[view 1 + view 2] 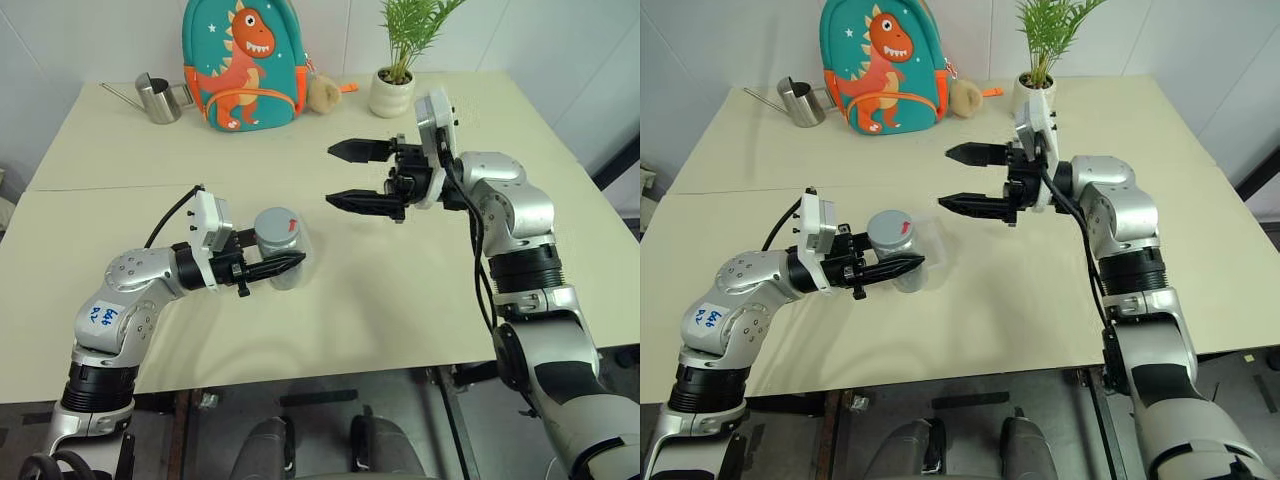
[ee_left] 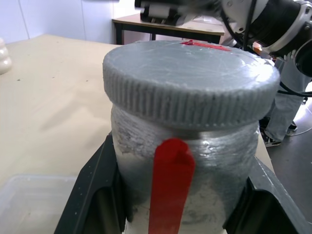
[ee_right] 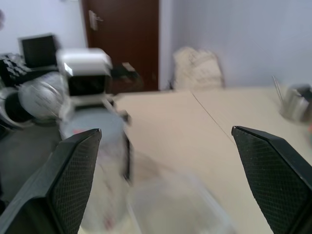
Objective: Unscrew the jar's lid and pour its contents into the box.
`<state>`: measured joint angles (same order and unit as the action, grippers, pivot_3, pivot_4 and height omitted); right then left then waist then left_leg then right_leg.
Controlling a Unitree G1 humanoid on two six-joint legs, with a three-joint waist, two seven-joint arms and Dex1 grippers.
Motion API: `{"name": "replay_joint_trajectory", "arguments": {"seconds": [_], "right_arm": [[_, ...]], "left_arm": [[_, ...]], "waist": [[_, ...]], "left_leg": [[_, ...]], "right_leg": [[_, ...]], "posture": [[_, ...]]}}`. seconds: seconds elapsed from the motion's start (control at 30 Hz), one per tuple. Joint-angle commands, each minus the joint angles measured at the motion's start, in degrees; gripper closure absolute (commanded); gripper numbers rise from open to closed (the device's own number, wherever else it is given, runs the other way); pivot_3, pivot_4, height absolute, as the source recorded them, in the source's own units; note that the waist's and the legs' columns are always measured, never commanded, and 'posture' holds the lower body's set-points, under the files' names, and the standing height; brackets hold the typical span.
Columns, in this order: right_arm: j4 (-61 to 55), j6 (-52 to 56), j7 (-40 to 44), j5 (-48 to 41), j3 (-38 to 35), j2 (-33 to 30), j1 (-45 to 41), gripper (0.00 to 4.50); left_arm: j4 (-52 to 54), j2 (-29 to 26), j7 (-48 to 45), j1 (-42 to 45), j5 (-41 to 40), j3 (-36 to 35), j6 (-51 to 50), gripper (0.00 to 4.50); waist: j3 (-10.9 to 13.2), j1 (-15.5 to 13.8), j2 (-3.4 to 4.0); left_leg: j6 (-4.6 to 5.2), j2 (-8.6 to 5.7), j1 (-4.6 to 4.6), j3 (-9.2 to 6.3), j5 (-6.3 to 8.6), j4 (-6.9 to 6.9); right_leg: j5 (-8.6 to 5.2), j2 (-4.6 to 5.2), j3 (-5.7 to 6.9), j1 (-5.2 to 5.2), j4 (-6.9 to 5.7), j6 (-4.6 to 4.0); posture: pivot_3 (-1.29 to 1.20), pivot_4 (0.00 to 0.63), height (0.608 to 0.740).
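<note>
The jar (image 1: pixel 280 255), see-through with a red strip on its side (image 2: pixel 170 185), is held upright above the table by my left gripper (image 1: pixel 290 266), whose black fingers (image 2: pixel 92 195) are shut on its body. The grey lid (image 2: pixel 187 83), with a red mark on top, sits on the jar. Through the scuffed wall I cannot make out the contents. The clear box (image 1: pixel 932 243) lies on the table just behind and under the jar. My right gripper (image 1: pixel 333 175) hangs open up and to the right of the jar, apart from it, pointing left with nothing between its fingers.
At the table's back stand a steel watering can (image 1: pixel 160 98), a dinosaur backpack (image 1: pixel 243 62), a small plush toy (image 1: pixel 323 92) and a potted plant (image 1: pixel 392 90). The table's front edge (image 1: pixel 330 372) runs just below my arms.
</note>
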<state>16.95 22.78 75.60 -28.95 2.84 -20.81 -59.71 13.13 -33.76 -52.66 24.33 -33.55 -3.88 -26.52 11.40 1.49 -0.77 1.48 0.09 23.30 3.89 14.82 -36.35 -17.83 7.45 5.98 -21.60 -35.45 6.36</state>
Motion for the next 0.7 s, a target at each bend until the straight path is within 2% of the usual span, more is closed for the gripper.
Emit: {"name": "replay_joint_trajectory", "arguments": {"seconds": [0.03, 0.3, 0.7], "right_arm": [[-8.0, 2.8, -2.7, -1.3, 2.1, 2.3, 1.4, 0.01], [-13.3, 3.3, -7.6, 1.3, 7.8, 7.4, 3.8, 0.01], [-7.3, -1.6, -9.8, 6.1, 8.2, 9.0, 1.8, 0.01]], "left_arm": [[2.4, 0.0, 0.0, 0.4, -0.7, -0.6, 0.5, 2.58], [2.1, 0.4, 0.1, 1.4, -0.6, 0.3, 0.2, 2.58], [2.4, 0.8, 0.4, 2.0, -0.5, 0.5, 0.0, 2.58]], "waist": [[0.0, 0.1, 0.00], [0.0, 0.0, 0.00], [0.0, 0.1, 0.00]], "left_leg": [[0.00, 0.00, -0.01, 0.00, 0.00, 0.00], [0.01, -0.07, 0.00, -0.02, 0.00, -0.02], [0.01, -0.09, 0.00, -0.03, 0.01, 0.00]], "right_leg": [[0.00, 0.00, 0.00, 0.00, -0.01, 0.00], [0.00, 0.02, -0.01, 0.00, -0.05, 0.00], [0.00, 0.01, 0.00, -0.02, -0.05, 0.00]], "posture": [[0.00, 0.150, 0.740], [0.00, 0.150, 0.740], [0.00, 0.150, 0.740]]}}
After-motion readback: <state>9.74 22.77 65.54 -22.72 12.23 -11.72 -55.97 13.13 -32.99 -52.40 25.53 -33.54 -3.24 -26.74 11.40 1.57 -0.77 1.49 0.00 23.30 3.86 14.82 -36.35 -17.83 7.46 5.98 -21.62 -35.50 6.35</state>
